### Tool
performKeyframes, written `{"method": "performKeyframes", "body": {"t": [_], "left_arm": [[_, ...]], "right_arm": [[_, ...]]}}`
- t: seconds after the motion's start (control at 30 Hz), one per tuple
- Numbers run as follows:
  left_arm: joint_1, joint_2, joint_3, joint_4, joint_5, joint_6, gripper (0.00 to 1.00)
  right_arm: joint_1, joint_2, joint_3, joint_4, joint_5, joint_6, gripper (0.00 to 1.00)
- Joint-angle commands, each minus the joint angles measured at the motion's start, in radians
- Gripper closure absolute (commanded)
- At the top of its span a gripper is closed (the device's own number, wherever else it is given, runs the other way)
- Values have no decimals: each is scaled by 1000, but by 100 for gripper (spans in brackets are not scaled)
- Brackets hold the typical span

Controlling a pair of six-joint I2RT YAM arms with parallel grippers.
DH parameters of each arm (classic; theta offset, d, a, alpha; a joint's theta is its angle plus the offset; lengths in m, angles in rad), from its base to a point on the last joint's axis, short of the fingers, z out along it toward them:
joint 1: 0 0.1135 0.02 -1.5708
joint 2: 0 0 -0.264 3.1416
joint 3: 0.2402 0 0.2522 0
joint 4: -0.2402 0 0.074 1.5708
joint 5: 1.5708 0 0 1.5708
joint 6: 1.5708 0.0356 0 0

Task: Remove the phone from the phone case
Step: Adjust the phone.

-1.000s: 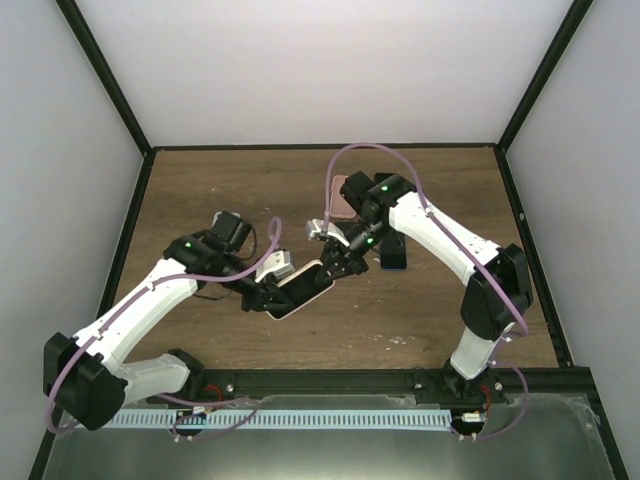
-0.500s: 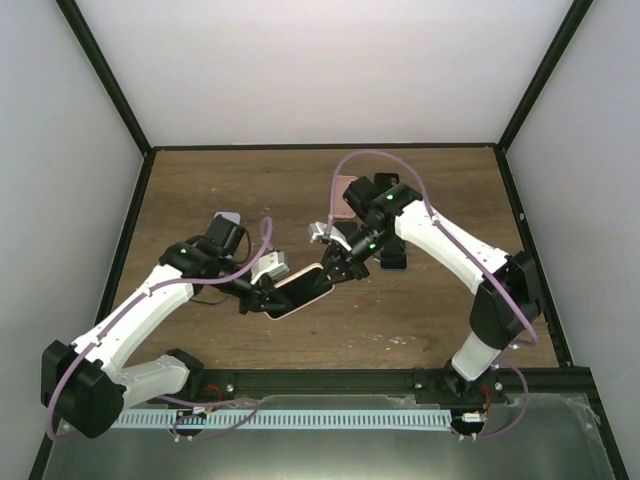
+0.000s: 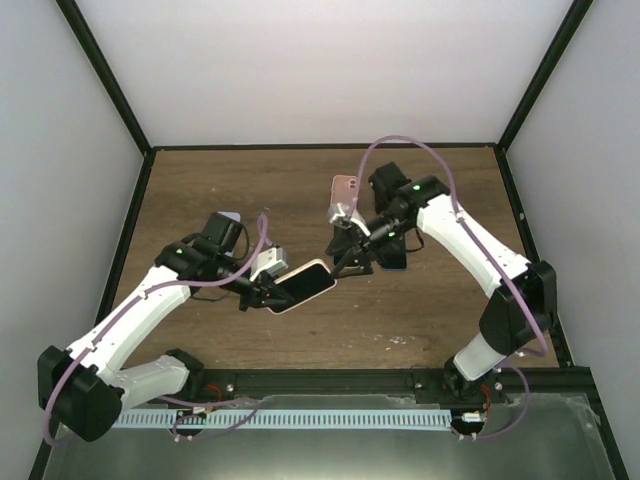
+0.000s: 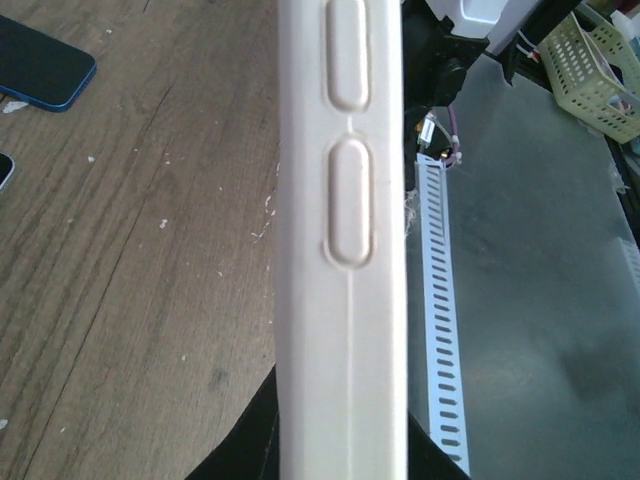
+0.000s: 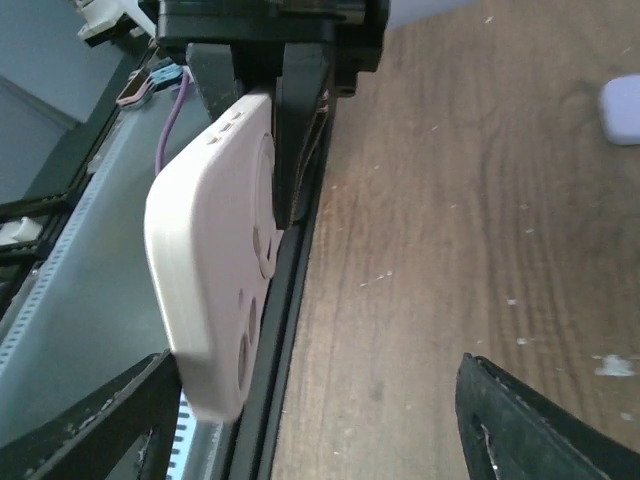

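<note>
The phone [image 3: 305, 282], dark screen up, sits inside a pale pink phone case [image 3: 291, 303] and hangs tilted well above the wooden table. My left gripper [image 3: 262, 292] is shut on its lower left end. In the left wrist view the case's side with two button bumps [image 4: 345, 250] fills the middle, clamped between the black jaws of my left gripper [image 4: 345, 445]. My right gripper [image 3: 350, 262] stands open just right of the phone's upper end, not touching it. In the right wrist view the case back [image 5: 215, 260] with camera holes sits ahead of my right gripper [image 5: 320, 430], beside one of its black fingers [image 5: 110, 430].
A pink phone [image 3: 345, 190] lies at the back middle of the table. A dark blue phone [image 3: 392, 258] lies under the right arm and shows again as the blue phone [image 4: 40, 65] in the left wrist view. The black frame rail [image 3: 400, 380] and metal shelf run along the near edge.
My right gripper has opened, let go of the phone's upper end and drawn back to the right. The left gripper has stayed shut on the cased phone, which tilted slightly.
</note>
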Motion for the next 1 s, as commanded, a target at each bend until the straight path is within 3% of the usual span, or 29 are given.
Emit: {"method": "performKeyframes", "body": {"t": [0.0, 0.17, 0.4, 0.53, 0.7, 0.97], "left_arm": [[-4, -32, 23, 45, 62, 7, 100], [0, 10, 63, 19, 105, -8, 100], [46, 125, 108, -17, 254, -51, 100], [109, 86, 40, 266, 318, -306, 100], [125, -23, -68, 732, 227, -702, 100], [164, 6, -69, 951, 189, -926, 100]], "right_arm": [[-93, -49, 20, -5, -58, -36, 25], [-161, -83, -8, 51, -168, 6, 24], [-166, -145, -109, 275, -239, 196, 20], [-166, -128, -85, 382, -286, 313, 20], [-166, -134, -125, 692, -287, 615, 19], [-161, -102, -134, 1031, -308, 1019, 20]]}}
